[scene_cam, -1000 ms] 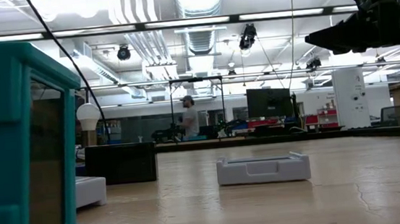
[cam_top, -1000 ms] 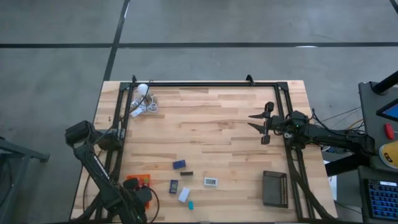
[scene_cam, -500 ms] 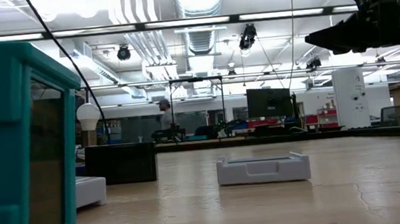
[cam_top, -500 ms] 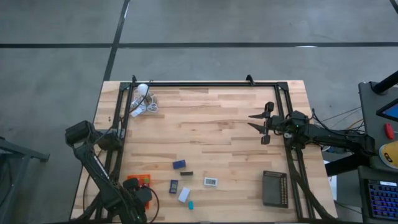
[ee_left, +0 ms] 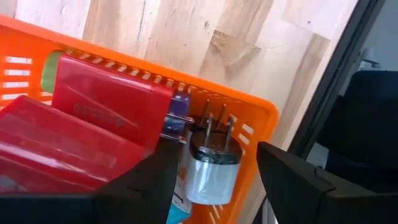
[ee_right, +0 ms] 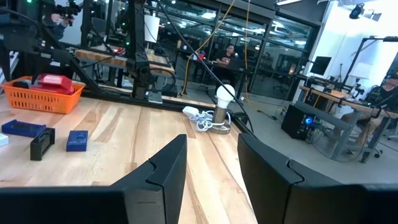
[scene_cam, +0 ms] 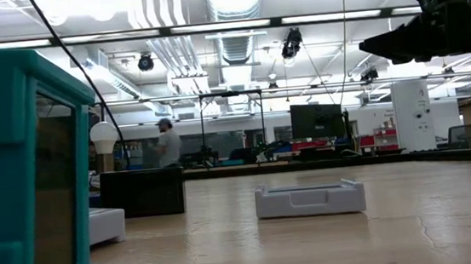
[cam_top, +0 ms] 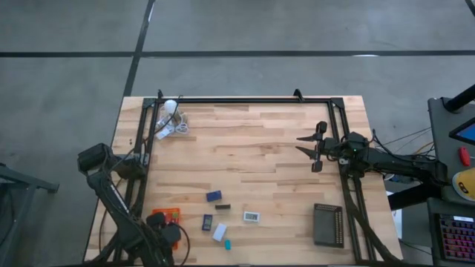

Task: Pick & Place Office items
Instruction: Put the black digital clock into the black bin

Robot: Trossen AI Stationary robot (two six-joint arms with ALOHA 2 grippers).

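Observation:
My left gripper (ee_left: 217, 149) hangs open over the orange tray (ee_left: 261, 112) at the table's near left corner, pointing down. Its fingers stand on either side of a white plug adapter (ee_left: 211, 177) that lies in the tray, without touching it. Red flat pieces (ee_left: 106, 106) also lie in the tray. More office items lie on the wood: two navy blocks (cam_top: 214, 196) (cam_top: 207, 222), a black piece (cam_top: 223, 207), two white ones (cam_top: 251, 216) (cam_top: 220, 233) and a teal one (cam_top: 228, 243). My right gripper (cam_top: 303, 145) waits open and level at the right side.
A black ribbed tray (cam_top: 328, 224) sits at the near right. A white bulb with coiled cord (cam_top: 172, 119) lies at the far left corner. A black frame (cam_top: 245, 99) runs along the table's edges. Bare wood spreads across the middle.
Both arms have kept still. A person in the room beyond the table has walked across the background.

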